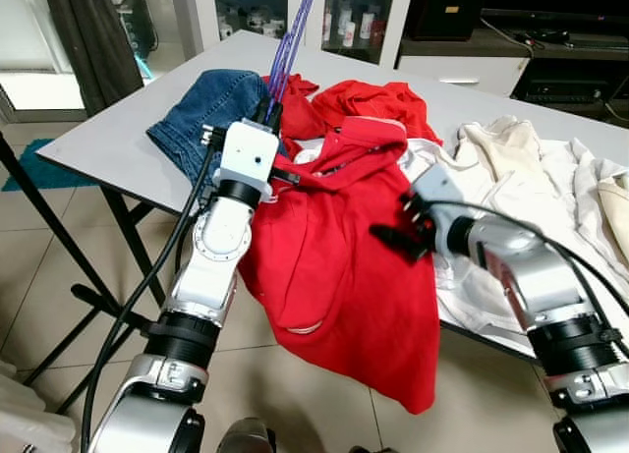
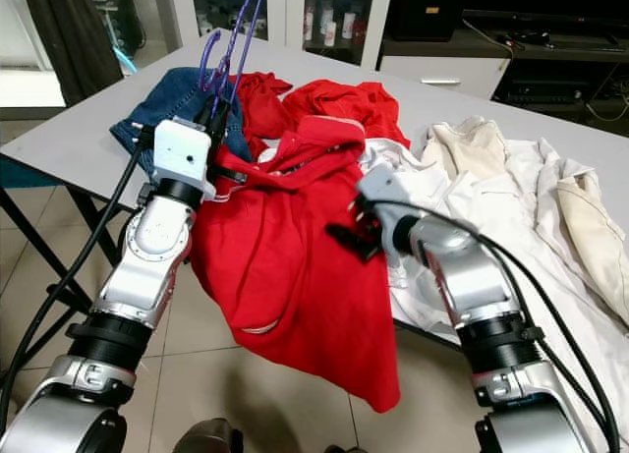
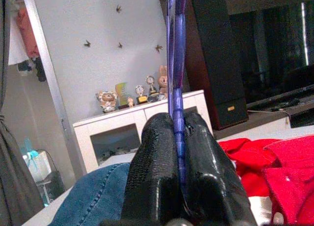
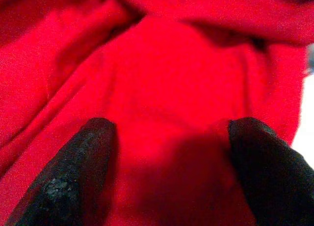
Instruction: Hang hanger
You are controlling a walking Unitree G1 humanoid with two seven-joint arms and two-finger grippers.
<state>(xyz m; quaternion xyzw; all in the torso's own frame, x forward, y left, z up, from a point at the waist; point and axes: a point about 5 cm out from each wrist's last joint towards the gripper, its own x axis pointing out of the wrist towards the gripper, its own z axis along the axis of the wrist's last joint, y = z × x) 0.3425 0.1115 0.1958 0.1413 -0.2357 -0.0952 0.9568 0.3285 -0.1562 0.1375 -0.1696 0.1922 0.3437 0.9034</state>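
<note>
Above the tabletop (image 1: 118, 139), the left gripper (image 3: 177, 152) is clamped on the purple hanger (image 1: 291, 40) beside a red shirt (image 1: 334, 276), while the right gripper (image 4: 169, 152) hangs open, fingers spread, just before the shirt's front.
</note>
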